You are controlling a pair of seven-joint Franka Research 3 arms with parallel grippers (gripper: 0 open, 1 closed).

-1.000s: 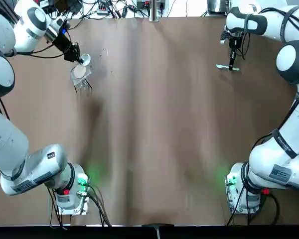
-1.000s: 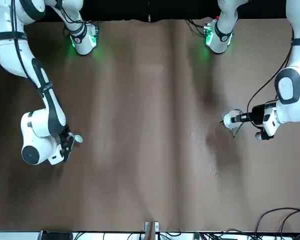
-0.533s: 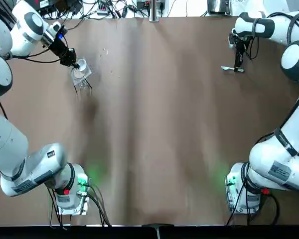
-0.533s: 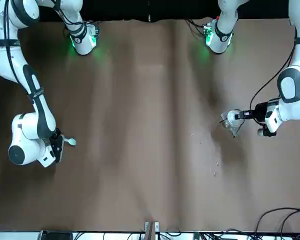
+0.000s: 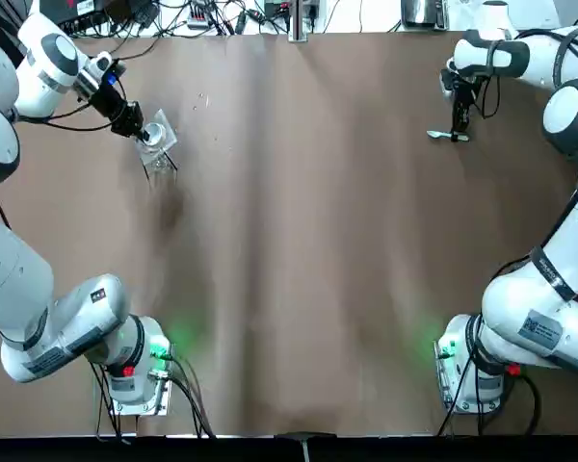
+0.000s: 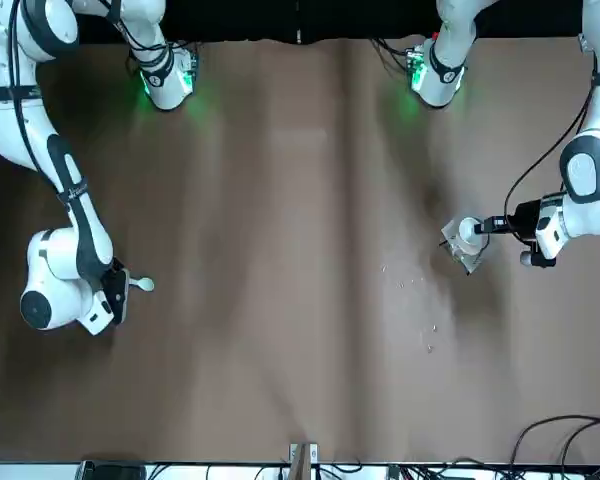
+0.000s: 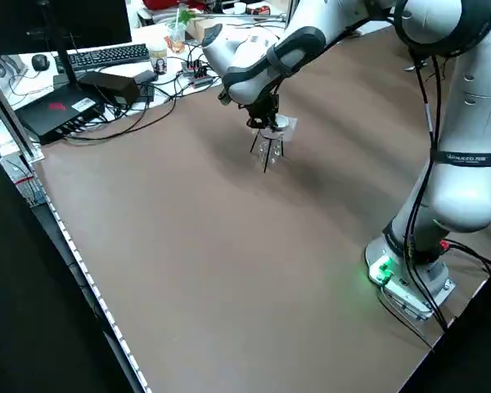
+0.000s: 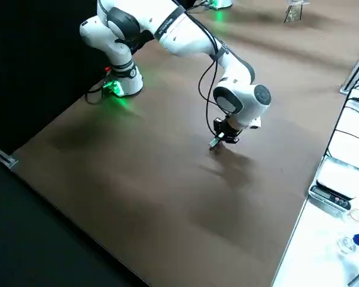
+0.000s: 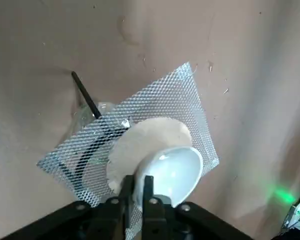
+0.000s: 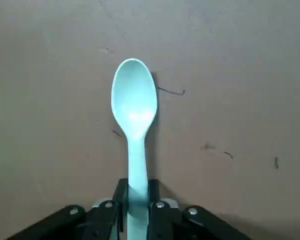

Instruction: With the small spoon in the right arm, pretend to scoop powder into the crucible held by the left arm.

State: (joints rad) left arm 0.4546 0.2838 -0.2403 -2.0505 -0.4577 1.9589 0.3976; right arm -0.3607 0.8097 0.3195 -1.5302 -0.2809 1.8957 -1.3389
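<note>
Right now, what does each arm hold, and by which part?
The right arm's jaws hold the spoon by its handle. The left arm's jaws pinch the white cup by its rim.

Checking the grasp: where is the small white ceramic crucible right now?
Top view, far left: the small white ceramic crucible is pinched in the left gripper, over the wire mesh stand.

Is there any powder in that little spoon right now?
No: the right wrist view shows the small spoon, gripped by its handle in the right pincer, with a bare, empty bowl.
</note>
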